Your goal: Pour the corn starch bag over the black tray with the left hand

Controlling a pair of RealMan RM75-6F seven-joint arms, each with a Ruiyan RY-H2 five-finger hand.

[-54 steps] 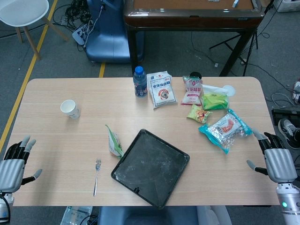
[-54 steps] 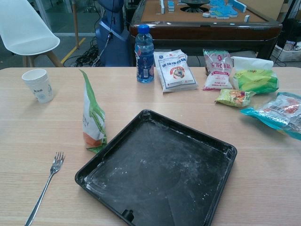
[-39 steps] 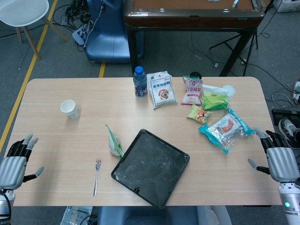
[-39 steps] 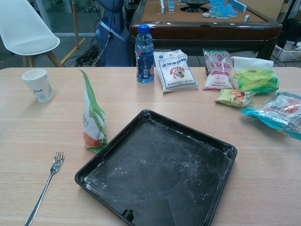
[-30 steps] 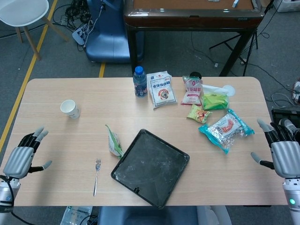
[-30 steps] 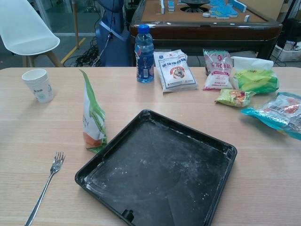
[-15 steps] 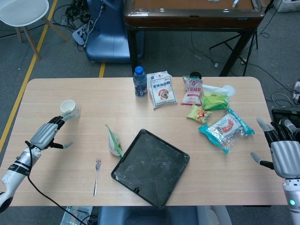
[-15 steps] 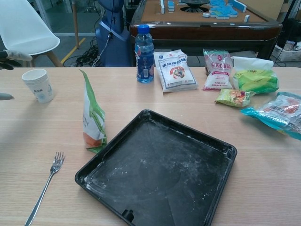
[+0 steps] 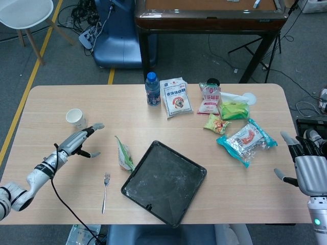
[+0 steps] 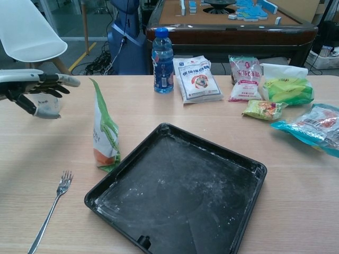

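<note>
The corn starch bag [image 9: 124, 154] [image 10: 105, 133], white with green and orange print, stands upright just left of the black tray [image 9: 164, 182] [image 10: 180, 196], whose floor is dusted with white powder. My left hand [image 9: 82, 140] [image 10: 33, 87] hovers over the table left of the bag with fingers stretched out and thumb apart, holding nothing, a short gap from the bag. My right hand [image 9: 306, 168] hangs off the table's right edge, fingers spread and empty; the chest view does not show it.
A paper cup [image 9: 75, 118] stands behind my left hand and a fork [image 9: 104, 192] lies front left of the tray. At the back are a water bottle [image 9: 152, 89], a flour bag [image 9: 175, 97] and several snack packets [image 9: 245, 139].
My left hand has swung in from the table's left edge toward the bag, passing in front of the cup. The right hand drifted slightly outward. Bag and tray have not moved.
</note>
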